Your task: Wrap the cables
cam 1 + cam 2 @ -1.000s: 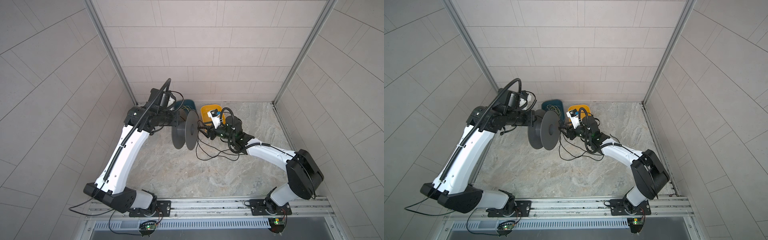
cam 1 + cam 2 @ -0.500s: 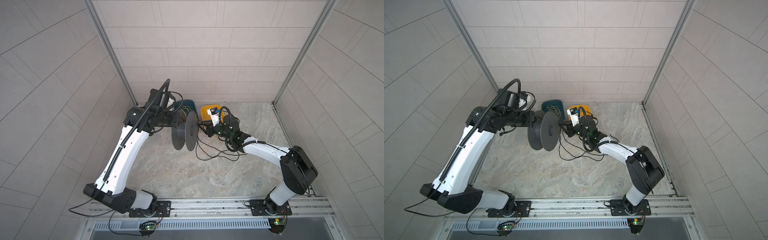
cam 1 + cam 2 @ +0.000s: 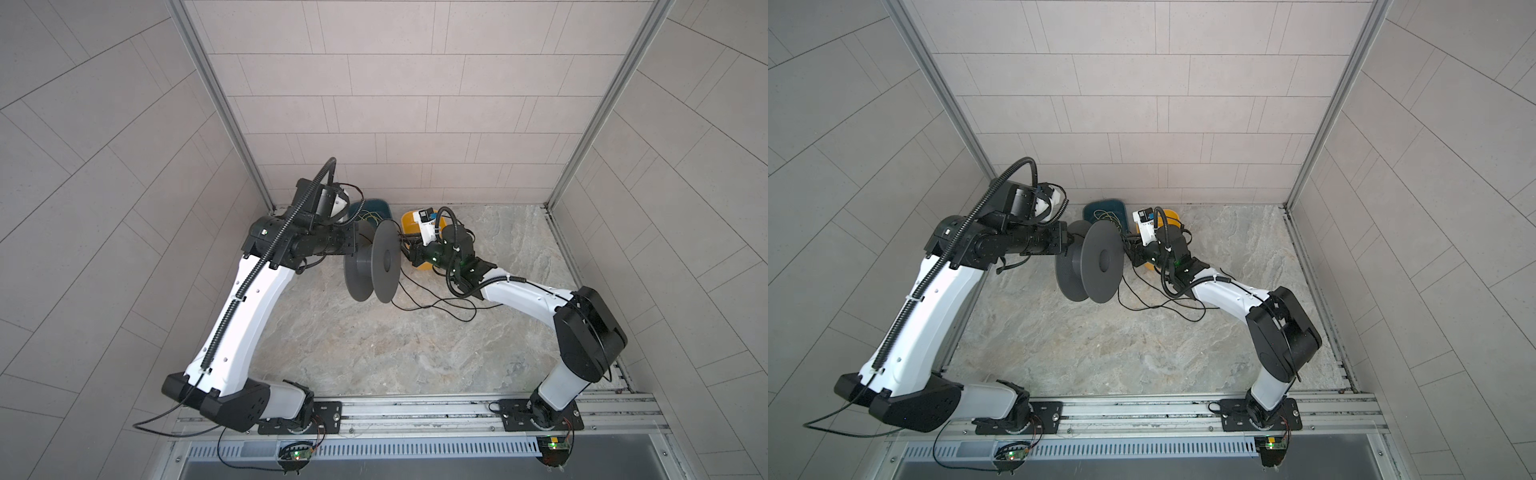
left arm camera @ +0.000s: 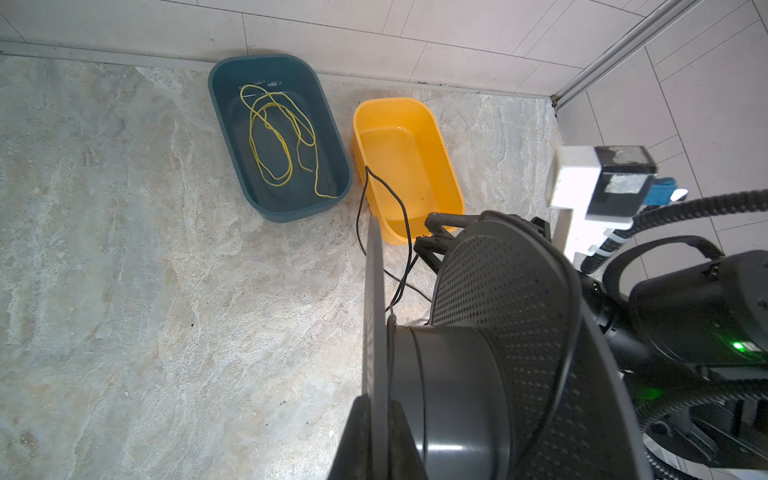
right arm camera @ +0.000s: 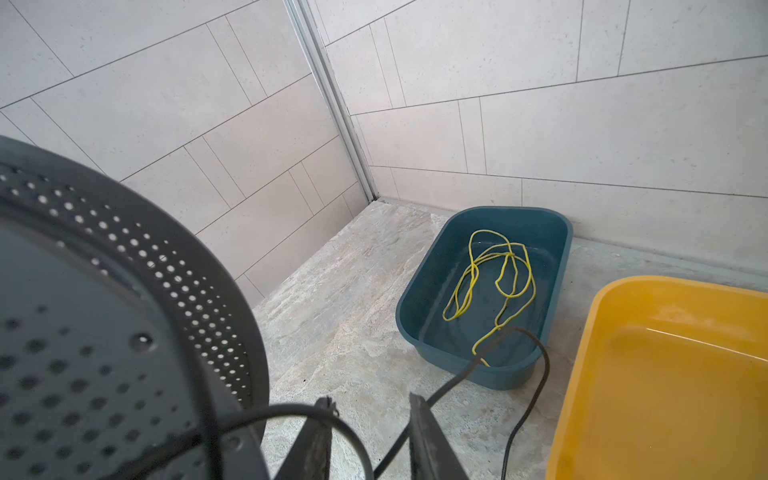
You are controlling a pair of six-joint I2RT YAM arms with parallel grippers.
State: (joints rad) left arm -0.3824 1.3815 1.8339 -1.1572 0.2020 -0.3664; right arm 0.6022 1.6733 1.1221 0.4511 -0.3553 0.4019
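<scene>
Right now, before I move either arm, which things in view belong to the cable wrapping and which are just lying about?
In the job:
- black cable, running between the fingers of the open right gripper
- grey spool, clamped at its flange by the left gripper

Lying about:
- teal bin holding a yellow cord
- yellow bin beside it
</scene>
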